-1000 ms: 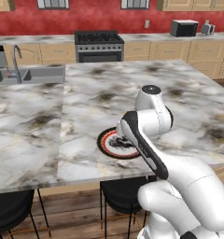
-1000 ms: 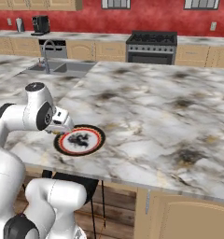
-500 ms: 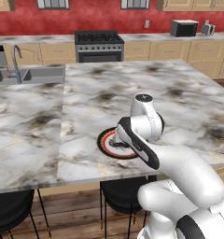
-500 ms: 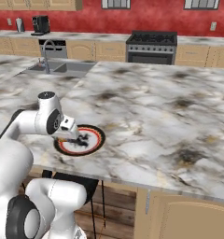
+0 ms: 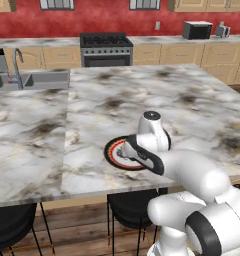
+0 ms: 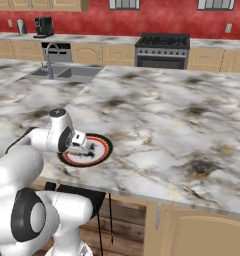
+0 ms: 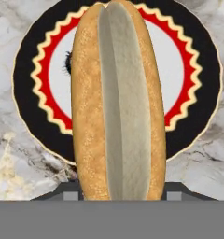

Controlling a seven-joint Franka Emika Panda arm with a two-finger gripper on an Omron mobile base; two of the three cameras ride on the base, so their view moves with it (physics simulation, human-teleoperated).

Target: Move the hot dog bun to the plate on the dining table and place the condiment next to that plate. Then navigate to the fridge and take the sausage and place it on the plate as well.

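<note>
The hot dog bun (image 7: 118, 107) stands large in the hand view, golden-tan with a pale split down its length, held over the plate (image 7: 198, 70). My gripper (image 5: 127, 150) is shut on the bun, which covers its fingertips. In both base views the hand hangs low over the plate (image 5: 112, 156) near the front edge of the dining table (image 5: 92, 105). From the right base view the gripper (image 6: 87, 146) sits above the plate's (image 6: 105, 150) left half. The condiment, the fridge and the sausage are out of view.
A steel sink (image 5: 39, 80) with a tap is inset at the table's far left. Black stools (image 5: 132, 210) stand under the front edge. A stove (image 5: 106, 47) and wooden cabinets line the red back wall.
The arm has folded down and drawn the hand lower over the plate. The plate and the table have stayed in place.
</note>
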